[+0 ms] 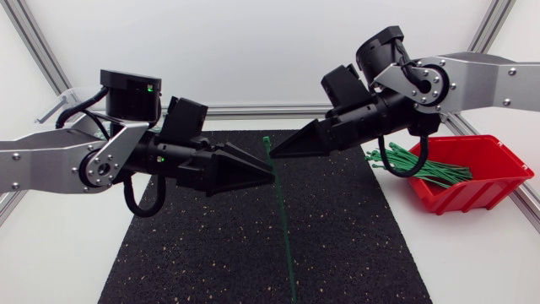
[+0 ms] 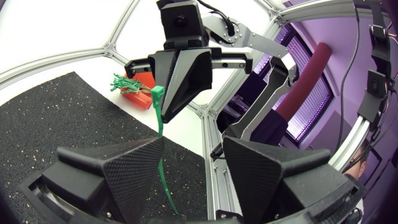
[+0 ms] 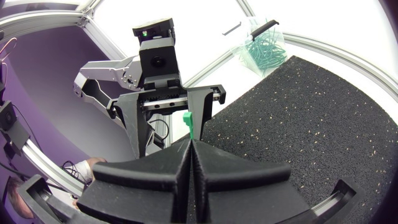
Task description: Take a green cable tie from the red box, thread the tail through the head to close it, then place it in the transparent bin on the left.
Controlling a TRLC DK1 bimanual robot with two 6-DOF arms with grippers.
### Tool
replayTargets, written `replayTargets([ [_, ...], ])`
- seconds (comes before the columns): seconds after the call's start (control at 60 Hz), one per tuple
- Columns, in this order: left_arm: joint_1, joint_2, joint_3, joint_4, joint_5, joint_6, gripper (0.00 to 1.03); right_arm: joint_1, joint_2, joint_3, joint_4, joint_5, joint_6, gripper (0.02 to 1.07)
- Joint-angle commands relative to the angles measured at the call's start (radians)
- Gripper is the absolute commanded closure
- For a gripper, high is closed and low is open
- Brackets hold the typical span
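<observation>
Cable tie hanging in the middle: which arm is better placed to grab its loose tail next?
Left, probably. The right gripper is shut on the cable tie just below its head, while the strap hangs between the open fingers of the left gripper.

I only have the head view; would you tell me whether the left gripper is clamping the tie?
Observer: No, the left gripper is open: its fingers stand wide apart, with the tie running between them.
Operator: And the right one?
Observer: The right gripper is shut on the tie, its head sticking out past the tips.
Operator: Is anything in the bin?
Observer: Yes, the bin holds a heap of green ties.
</observation>
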Motion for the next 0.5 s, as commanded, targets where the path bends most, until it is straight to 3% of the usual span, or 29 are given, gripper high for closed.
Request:
replayTargets([
  [0.0, 0.002, 0.019, 0.001, 0.026, 0.002, -0.019, 0.39, 0.004, -0.040, -0.030, 0.013, -0.011, 0.026, 1.01],
  [0.483, 0.010, 0.008, -0.008, 0.037, -0.001, -0.025, 0.39, 0.009, -0.068, -0.068, 0.061, 0.002, 0.068, 1.01],
])
